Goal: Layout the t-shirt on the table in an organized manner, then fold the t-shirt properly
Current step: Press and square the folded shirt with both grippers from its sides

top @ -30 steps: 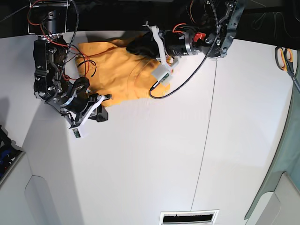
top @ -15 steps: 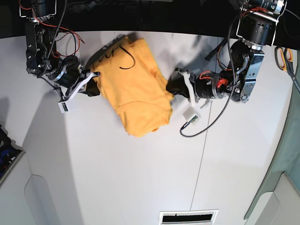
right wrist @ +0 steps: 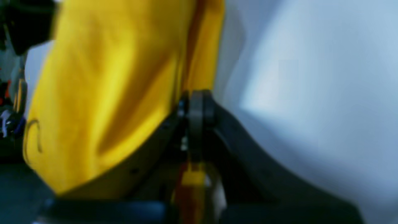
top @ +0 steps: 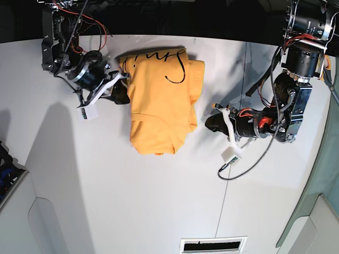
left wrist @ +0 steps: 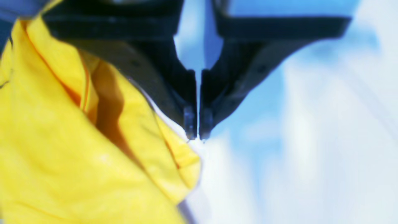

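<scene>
Lying bunched toward the far edge of the table [top: 159, 201], left of its dark seam [top: 231, 174], the t-shirt [top: 161, 100] is seen from the base view as a rumpled, roughly folded heap. Black handwritten lettering [top: 172, 63] is shown on its upper part, nearest the far edge, while the lower end is turned toward the middle of the tabletop.

The right gripper [top: 121, 91] is placed at the shirt's left side, touching the cloth. In the right wrist view the right gripper [right wrist: 196, 102] is seen with its fingers pressed together and yellow fabric [right wrist: 108, 93] draped against them; a strip of yellow is also visible near the base of the fingers, but the cloth does not appear to be pinched, though the picture is blurred.

The left gripper [top: 211, 123] is held low over the table just beside the shirt's right side, a small gap of white being visible between them in the base view. In the left wrist view the fingers of the left gripper [left wrist: 197, 135] are drawn nearly together, only a thin slit being left, and nothing is held between them; the shirt's folded edge [left wrist: 174, 161] lies just beside the tips.

A pair of orange-handled scissors [top: 335, 74] is partly seen at the table's right edge.
</scene>
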